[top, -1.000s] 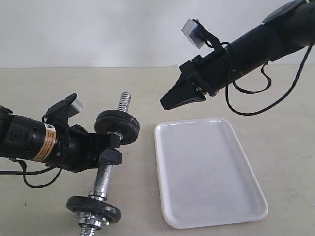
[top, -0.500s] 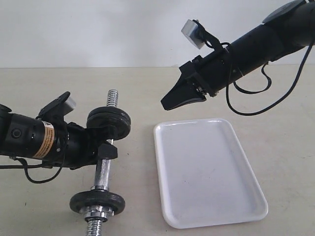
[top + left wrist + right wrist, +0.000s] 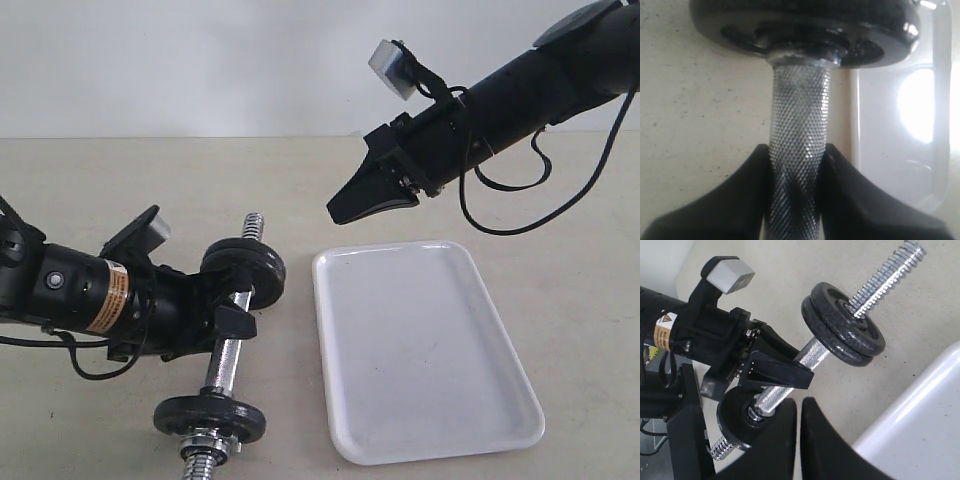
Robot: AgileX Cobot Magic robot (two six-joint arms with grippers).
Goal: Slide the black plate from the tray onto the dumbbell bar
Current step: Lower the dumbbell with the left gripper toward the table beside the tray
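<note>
Broadly, a beige table [image 3: 300, 180] fills the scene, and the white tray [image 3: 420, 350] lies flat on it.

Next in size are the two black arms. The right arm [image 3: 520, 95] reaches in from beyond the tray's far right corner and slopes down. Its right gripper [image 3: 345, 208] hangs in the air above the tray's far left corner, well clear of the rim. Its jaws are pressed together with nothing between them, as the right wrist view also shows [image 3: 799, 407]. The left arm [image 3: 70, 295] lies low, well to the left of the tray, pointing toward it.

The dumbbell bar [image 3: 225, 360] runs roughly along the tray's left long edge, near it but apart. The left gripper [image 3: 235, 305] is clenched on the bar's knurled middle, one finger on each side [image 3: 796, 165]. Whether the bar rests on the table or is lifted, I cannot tell.

The black plate [image 3: 852, 315] sits on the bar's end nearer the tray's far left corner, outermost, with bare thread jutting past it. A second disc [image 3: 830, 342] lies flush against it on the grip side. A third disc [image 3: 210, 418] is on the bar's other end, left of the tray's near left corner.
</note>
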